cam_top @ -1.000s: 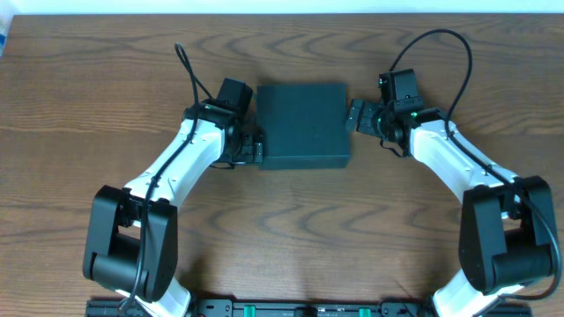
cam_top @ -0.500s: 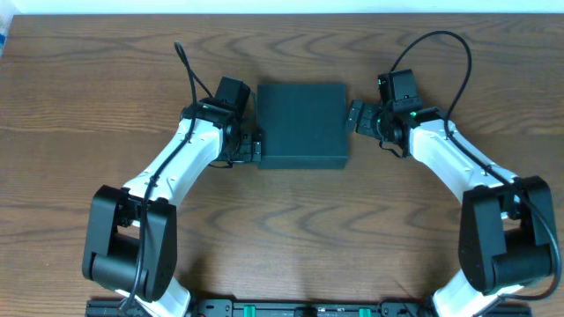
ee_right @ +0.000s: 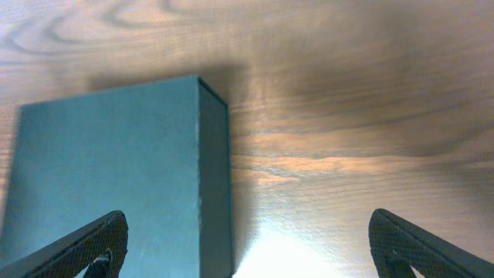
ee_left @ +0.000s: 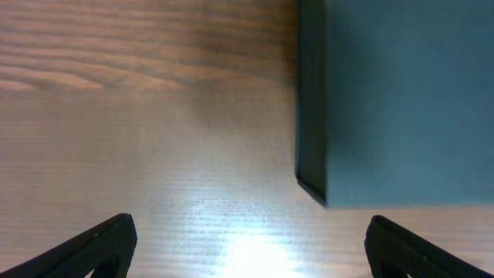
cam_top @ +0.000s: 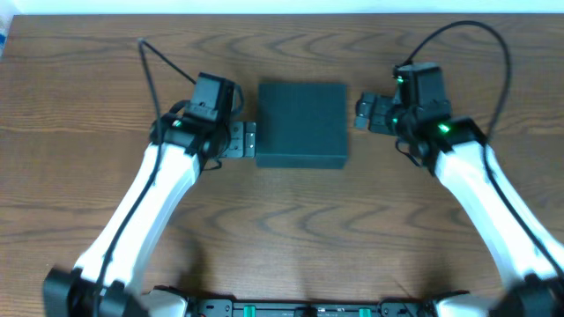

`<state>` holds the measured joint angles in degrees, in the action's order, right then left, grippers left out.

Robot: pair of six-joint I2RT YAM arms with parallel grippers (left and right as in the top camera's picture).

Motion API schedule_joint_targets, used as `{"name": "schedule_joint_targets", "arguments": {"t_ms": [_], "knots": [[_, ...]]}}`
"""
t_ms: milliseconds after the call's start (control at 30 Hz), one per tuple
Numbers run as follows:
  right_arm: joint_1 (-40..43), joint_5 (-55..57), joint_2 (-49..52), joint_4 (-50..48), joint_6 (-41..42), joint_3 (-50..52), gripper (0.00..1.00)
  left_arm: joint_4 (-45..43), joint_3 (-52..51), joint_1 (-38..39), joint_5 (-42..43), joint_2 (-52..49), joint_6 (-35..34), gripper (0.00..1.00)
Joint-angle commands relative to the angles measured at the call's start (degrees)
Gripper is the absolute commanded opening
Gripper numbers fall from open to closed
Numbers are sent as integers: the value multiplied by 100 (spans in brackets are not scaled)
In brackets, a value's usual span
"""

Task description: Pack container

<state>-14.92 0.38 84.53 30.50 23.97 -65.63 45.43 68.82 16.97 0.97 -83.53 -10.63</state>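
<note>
Seeing only the closed top of the dark green-black matte square container (cam_top: 301, 125) from overhead: it is sitting flat on the brown wood-grain table (cam_top: 291, 246), toward the far side, between the two arms. Flap and hinge are not showing as separate lines, so you cannot tell which edge is hinged. Contents are hidden. Both wrist views are cropping it. Left wrist is catching one corner and a side wall of the container (ee_left: 401, 100). Right wrist is catching the top and one shadowed wall (ee_right: 108, 177), running off the left and bottom edges.

Left gripper (cam_top: 250, 141) is sitting just beside the container's left edge, near its front corner; from overhead you cannot tell whether it is touching. Right gripper (cam_top: 359, 112) is hanging off the right edge with a strip of table showing between. Wrist views are showing both sets of fingers spread wide. Left gripper (ee_left: 251, 251) is showing only black fingertips (ee_left: 100, 243) poking in at the bottom corners. Right gripper (ee_right: 247, 251) is showing the same, with one fingertip (ee_right: 81, 247) overlapping the container in frame; contact there is unclear.

Black cables (cam_top: 467, 25) are looping off each wrist. Arm bases are getting cut off at the bottom, by a black rail (cam_top: 308, 308). A blue sliver (cam_top: 3, 40) at the far left edge is too small to identify.
</note>
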Motion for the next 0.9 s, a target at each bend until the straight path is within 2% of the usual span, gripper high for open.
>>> {"name": "schedule_joint_targets", "arguments": {"t_ms": [0,233,400,600,867], "knots": [[-144,658,-603,332,-391,-28,99,236,50,-35,-9,358,168,96],[-173,691,-1882,1506,-398,-26,99,1019,44,122,-37,1252,164,96],[-424,695,-2889,2424,-656,-26,99,1266,-42,557,-431,2378,33,96],[-1056,699,-3818,3023,-686,-26,99,1222,-758,881,-481,3713,-195,96],[-1843,717,-4802,3464,-553,-24,99,1270,-1528,909,-433,5136,-636,96]]}}
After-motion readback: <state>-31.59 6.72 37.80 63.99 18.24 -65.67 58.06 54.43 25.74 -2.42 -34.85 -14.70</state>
